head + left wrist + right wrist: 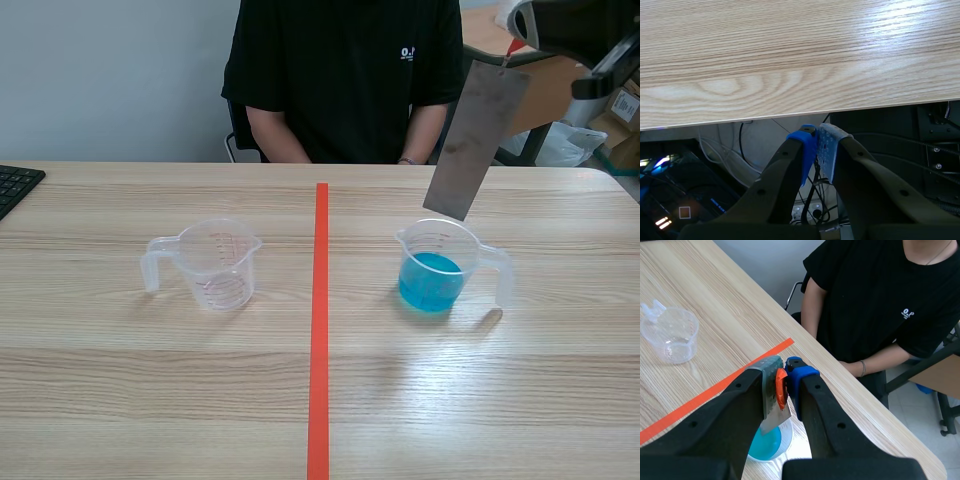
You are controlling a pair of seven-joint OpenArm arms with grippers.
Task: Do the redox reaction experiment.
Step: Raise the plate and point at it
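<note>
A grey metal plate hangs tilted from my right gripper, which is raised at the far right. In the right wrist view this gripper is shut on the plate at an orange-red tab on its top end. The plate's lower end sits just above the rim of a clear measuring cup of blue liquid, which also shows under the fingers. An empty clear measuring cup stands left of the tape line, also seen far off. My left gripper is shut on nothing, below the table's near edge.
A person in a black shirt sits across the table, forearms at the far edge. A black keyboard corner lies at the far left. An orange-red tape line splits the wooden table. Cables and equipment lie under the table.
</note>
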